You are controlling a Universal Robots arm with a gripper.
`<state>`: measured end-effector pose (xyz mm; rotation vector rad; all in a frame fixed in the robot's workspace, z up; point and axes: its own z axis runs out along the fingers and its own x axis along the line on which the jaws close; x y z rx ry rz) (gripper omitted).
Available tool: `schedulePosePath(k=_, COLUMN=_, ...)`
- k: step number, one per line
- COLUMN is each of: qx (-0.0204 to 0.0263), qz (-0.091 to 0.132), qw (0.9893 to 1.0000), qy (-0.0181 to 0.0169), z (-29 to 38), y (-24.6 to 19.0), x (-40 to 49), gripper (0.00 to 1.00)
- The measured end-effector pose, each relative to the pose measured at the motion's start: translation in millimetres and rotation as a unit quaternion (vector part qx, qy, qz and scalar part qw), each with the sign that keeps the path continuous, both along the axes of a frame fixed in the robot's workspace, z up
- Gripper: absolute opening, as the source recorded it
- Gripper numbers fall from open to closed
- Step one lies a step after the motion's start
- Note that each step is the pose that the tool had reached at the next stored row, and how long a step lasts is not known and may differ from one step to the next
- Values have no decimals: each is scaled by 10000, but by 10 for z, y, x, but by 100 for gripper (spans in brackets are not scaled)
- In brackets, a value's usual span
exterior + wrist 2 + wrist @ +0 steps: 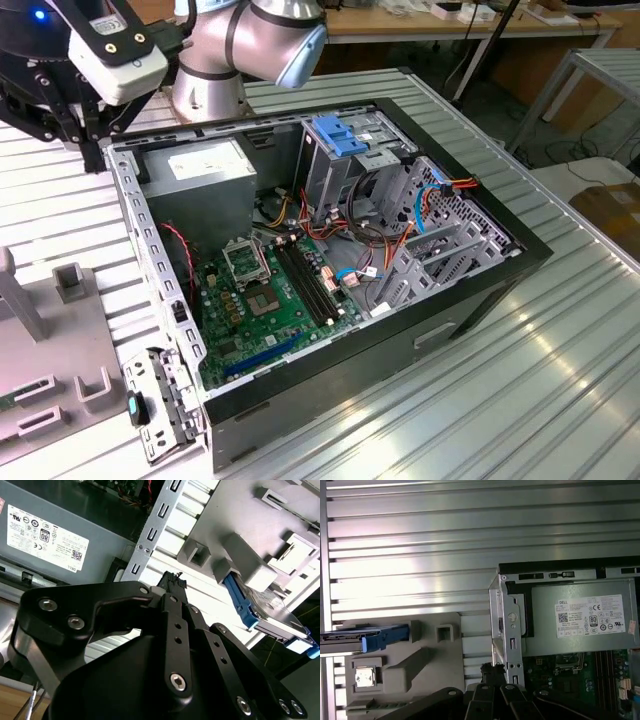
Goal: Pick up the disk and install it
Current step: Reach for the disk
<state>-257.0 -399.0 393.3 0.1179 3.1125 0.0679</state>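
The disk (367, 637), a flat drive framed by bright blue plastic rails, is seen standing on edge in a matte grey moulded holder (425, 665). The holder is set on the ribbed aluminium table (420, 540), beside the open computer case (507, 615). The black gripper (492, 670) is clenched on nothing, apart from the disk. A white sticker (590, 615) of small print and certification marks is borne by the grey metal power supply (545, 640).

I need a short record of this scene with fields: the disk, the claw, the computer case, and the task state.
disk: dark hard drive with blue plastic rails, resting in the grey plastic holder, outside the case
claw: black claw, near the case rim, apart from the disk
case: open black computer case, green motherboard exposed
task state: disk not yet picked up
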Motion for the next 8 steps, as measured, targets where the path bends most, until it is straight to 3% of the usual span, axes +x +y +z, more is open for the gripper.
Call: schedulePosePath(k=8, qx=0, qz=0, qw=10000, qy=0, z=0, y=0, x=-185, gripper=11)
